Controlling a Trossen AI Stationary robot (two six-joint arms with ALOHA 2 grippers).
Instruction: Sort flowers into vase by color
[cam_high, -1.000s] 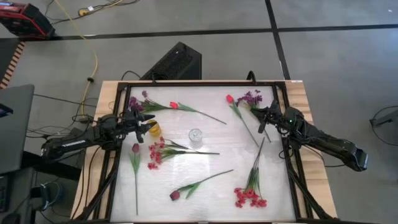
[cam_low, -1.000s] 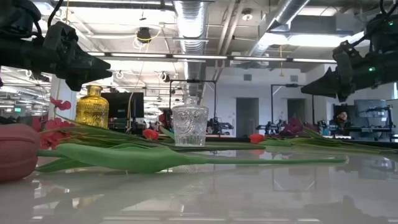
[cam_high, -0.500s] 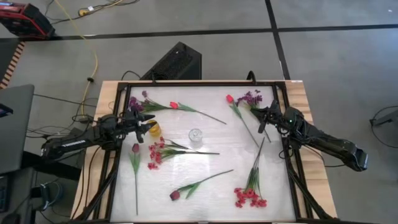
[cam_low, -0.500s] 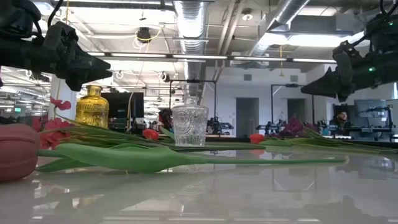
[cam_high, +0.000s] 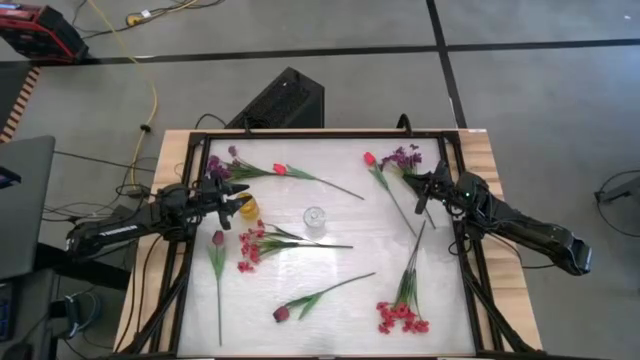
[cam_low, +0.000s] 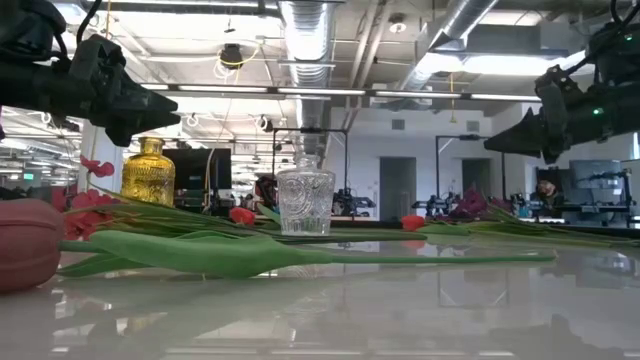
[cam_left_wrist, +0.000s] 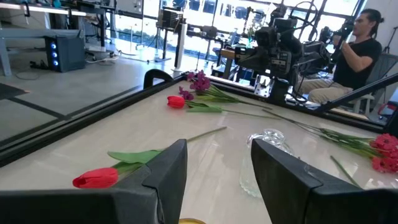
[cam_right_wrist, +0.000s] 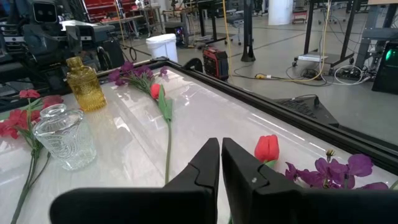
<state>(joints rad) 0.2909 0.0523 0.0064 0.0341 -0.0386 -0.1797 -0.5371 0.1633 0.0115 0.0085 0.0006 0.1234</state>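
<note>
Flowers lie flat on the white table. At the far left are a purple spray (cam_high: 218, 165) and a red tulip (cam_high: 280, 169). At the far right are a red tulip (cam_high: 368, 158) and a purple spray (cam_high: 405, 157). Red-pink sprays (cam_high: 250, 245) (cam_high: 400, 318) and maroon tulips (cam_high: 218, 238) (cam_high: 281, 313) lie nearer. A clear glass vase (cam_high: 314, 218) and a yellow vase (cam_high: 247, 208) stand upright. My left gripper (cam_left_wrist: 214, 174) hovers open over the yellow vase. My right gripper (cam_right_wrist: 221, 163) hovers shut beside the far-right purple spray (cam_right_wrist: 336, 171).
A black frame (cam_high: 190, 240) runs along the table's edges. Bare tabletop (cam_high: 330, 320) lies toward the near edge, between the flower stems. Beyond the table in the left wrist view, a person (cam_left_wrist: 360, 50) sits behind my right arm (cam_left_wrist: 280, 53).
</note>
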